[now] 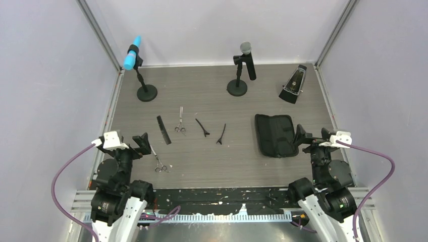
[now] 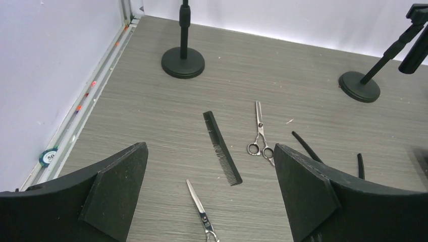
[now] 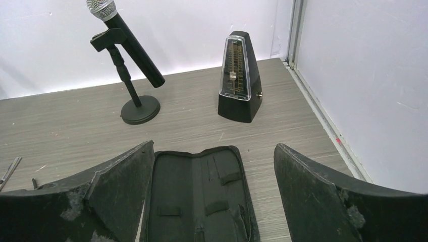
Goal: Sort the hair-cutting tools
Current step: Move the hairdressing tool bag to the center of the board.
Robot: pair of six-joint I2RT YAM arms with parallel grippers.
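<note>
Looking down from above, the table [image 1: 212,166] held the tools in a loose row left of centre. The comb [image 1: 163,129] lay leftmost, the far scissors [image 1: 179,121] just beside it, then the left clip [image 1: 202,127] and the right clip [image 1: 221,134], none touching. The near scissors [image 1: 159,162] lay closer to the arms, just beside the left gripper [image 1: 143,143], whose jaws stood wide and held nothing. To the right the case [image 1: 275,135] lay open and flat, with the right gripper [image 1: 302,137] at its right edge, equally wide and holding nothing. At the back stood a blue mic [image 1: 132,53], a black mic [image 1: 247,60] and a metronome [image 1: 294,84].

From the left wrist, the fingers [image 2: 116,194] spread far apart and framed the comb and far scissors on the table beyond. The near scissors lay between them, blades pointing away, handles cut off by the lower edge. Both clips were partly hidden behind the right-hand finger. Two round stand bases [image 2: 183,62] sat farther back.

From the right wrist, the fingers were splayed wide above the open case; they were well clear of it. Straps [image 3: 222,177] crossed its lining. Beyond it, the black mic leaned on its stand and the metronome stood upright near the right wall.
</note>
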